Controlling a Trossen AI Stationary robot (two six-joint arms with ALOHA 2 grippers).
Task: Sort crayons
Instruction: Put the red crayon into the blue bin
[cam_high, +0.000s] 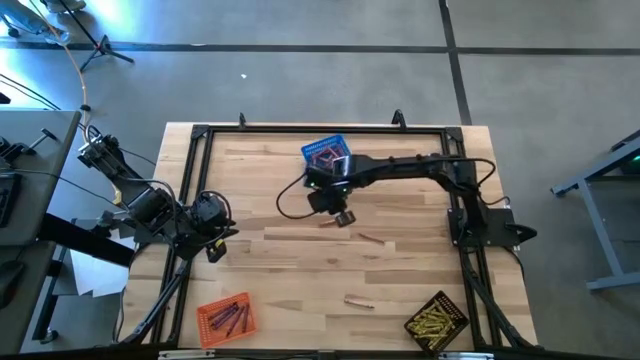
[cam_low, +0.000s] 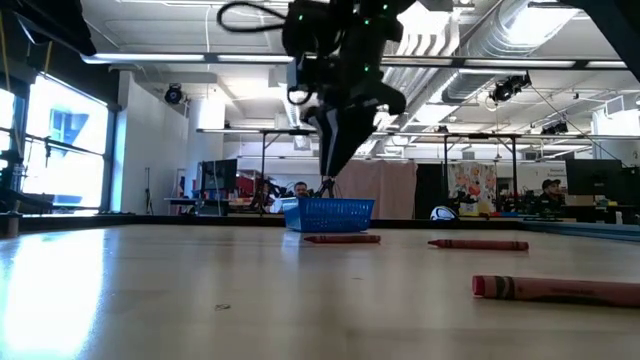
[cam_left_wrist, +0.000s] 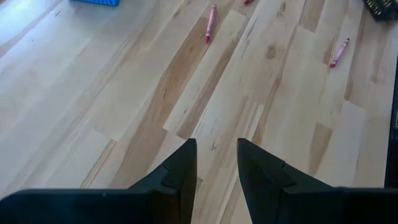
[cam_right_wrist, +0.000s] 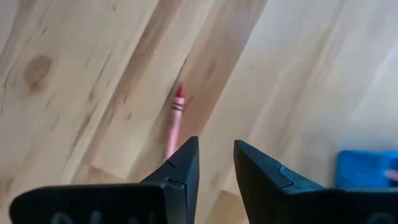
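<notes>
High view | right arm (cam_high: 343, 216) reaching mid-table | above red crayon (cam_high: 328, 223)

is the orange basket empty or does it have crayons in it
Not empty. In the high view the orange basket, at the table's near left edge, holds several dark crayons lying inside its walls.

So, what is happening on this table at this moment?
A two-armed robot is sorting crayons into baskets. The right gripper hangs open and empty over a red crayon lying near the blue basket. The left gripper waits open at the table's left edge. Two more crayons lie loose on the wood. The orange basket and black basket already hold crayons.
</notes>
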